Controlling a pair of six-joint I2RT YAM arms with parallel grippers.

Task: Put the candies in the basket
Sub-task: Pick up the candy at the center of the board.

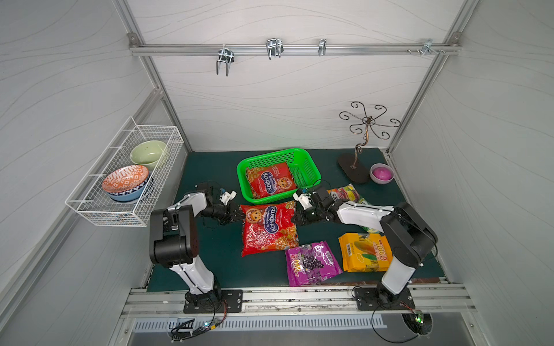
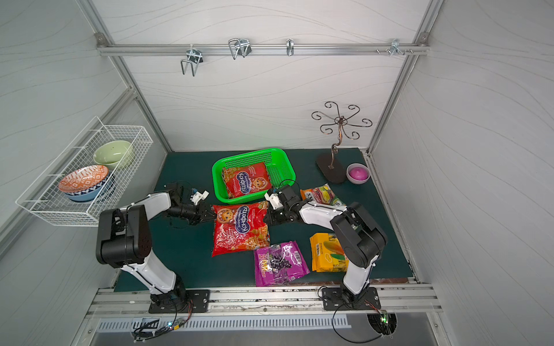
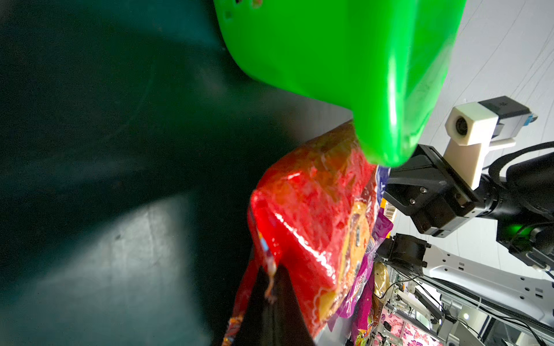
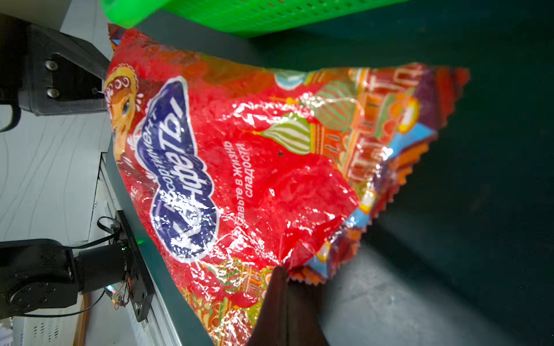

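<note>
At the lower middle of both top views a purple bag (image 1: 311,263) lies flat on the dark green worktop (image 1: 215,251). A yellow-orange bag (image 1: 364,253) lies just to its right, partly behind the right arm.

Above them, at the centre of the frame, is a large red bag (image 1: 268,229) with a blue oval logo. The left pincer (image 1: 240,214) is pressed together on its left edge and the right pincer (image 1: 296,218) on its right edge. In the left wrist view the dark fingers (image 3: 269,314) pinch the bag's crimped seam. In the right wrist view the fingers (image 4: 284,302) clamp a corner of the wrapper. Whether the bag is off the worktop I cannot tell.

Just above it stands the green basket (image 1: 310,175), with the other red bag (image 1: 271,179) lying inside. To the basket's right, behind the right arm, lie a small orange bag (image 2: 311,193) and a small green-yellow bag (image 1: 356,198), partly covered by the arm.

Further up at the right are a pink bowl (image 1: 381,173) and a curled metal stand (image 1: 356,167). At the left a white wire basket (image 1: 126,179) on the wall holds bowls.
</note>
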